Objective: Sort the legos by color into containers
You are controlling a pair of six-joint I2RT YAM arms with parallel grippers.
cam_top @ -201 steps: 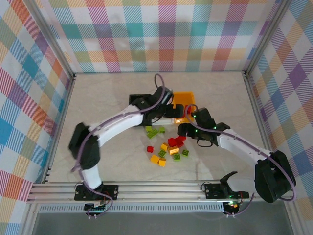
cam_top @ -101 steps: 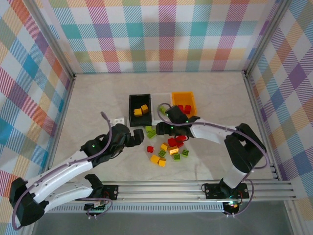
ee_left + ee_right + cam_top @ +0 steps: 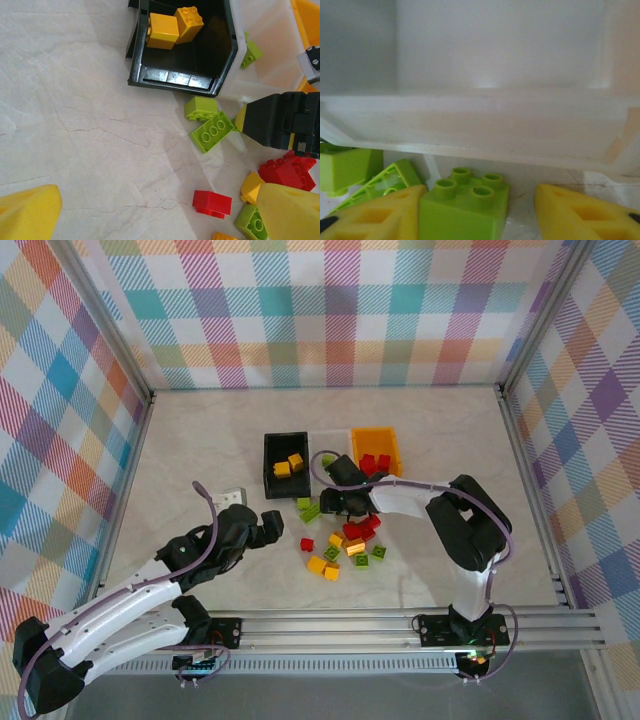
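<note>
Since the black bin had yellows in it, the orange bin reds and the white bin a green, I read the step in hand as grabbing another green for the white one. On the wrist cam the right gripper sat low over the table, fingers either side of a lime green brick. The brick was studs up, just at 6 o'clock of the white bin's near wall. One finger looked to be against the brick and the other had a sliver of daylight beside it, so I'd call the jaws part-spread, not pinching yet.

The left gripper hung at 9 o'clock of the loose pile of legos. Its fingers were spread wide with nothing between them, and a red brick lay close by.

Next move as I figured it: squeeze until both pads bite, lift straight up past the rim, nudge toward 12 o'clock and drop. That wall was so near that a tilted lift could clip it. Plenty of bricks were left, so roughly a third done, I guessed.
</note>
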